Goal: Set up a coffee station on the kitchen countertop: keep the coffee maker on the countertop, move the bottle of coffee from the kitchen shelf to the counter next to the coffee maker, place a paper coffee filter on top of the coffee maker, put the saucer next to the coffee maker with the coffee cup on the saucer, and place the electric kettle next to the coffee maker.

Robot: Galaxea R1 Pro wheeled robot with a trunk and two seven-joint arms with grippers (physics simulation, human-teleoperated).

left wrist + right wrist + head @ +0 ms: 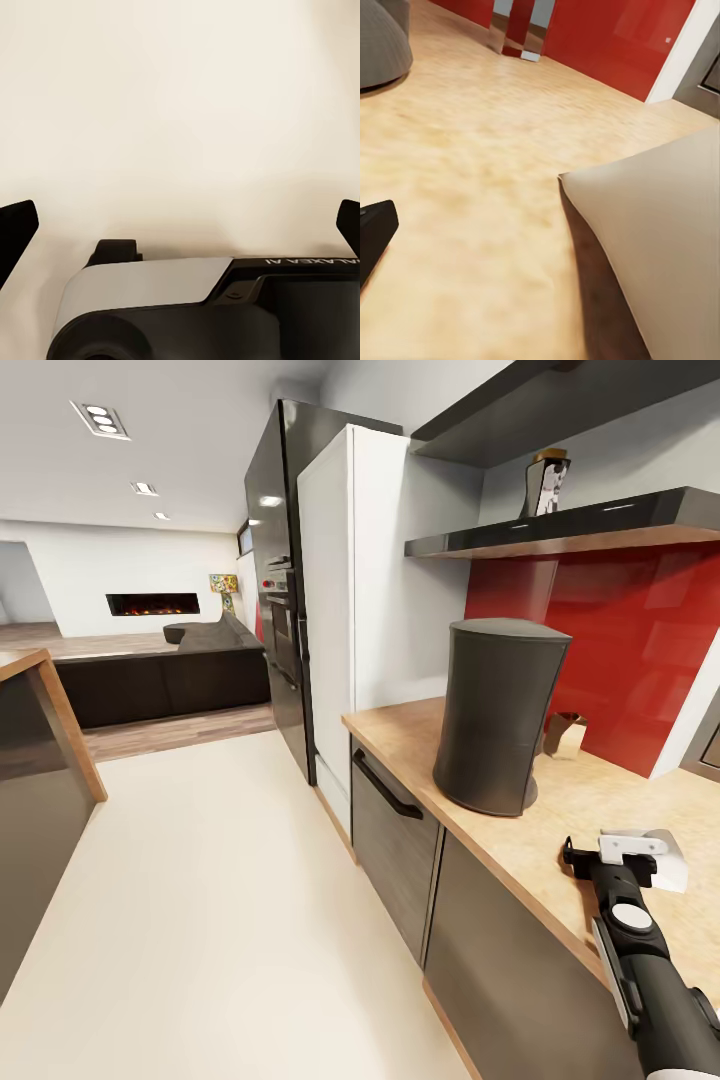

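One tower on the counter: the coffee maker point(500, 715) stands upright on the kitchen countertop point(590, 810), near its left end, just right of the white tall cabinet point(350, 590)
Counter: light wood-look slab running from the cabinet toward the near right, above dark grey cabinet fronts point(395, 840) with a black handle
Right gripper: the right gripper point(640, 855) reaches over the counter's near edge, well to the near right of the coffee maker; a white paper coffee filter point(668, 860) sits at its tip, and it appears to be pinched there
Right wrist view: the filter point(660, 240) shows as a pale folded sheet close to the camera above the counter, one black fingertip point(375, 232) at the edge, the coffee maker's grey base point(382, 41) far off
Left gripper: the left gripper point(180, 221) has its black fingertips point(15, 229) spread wide apart over a plain cream surface, nothing between them
Shelf: the bottle of coffee point(547, 482) stands on the kitchen shelf point(570, 525), above and behind the coffee maker, against the wall over the red back panel point(620, 640)
Behind the tower: a small brown thing point(565, 732) on the counter by the red panel; I cannot tell what it is
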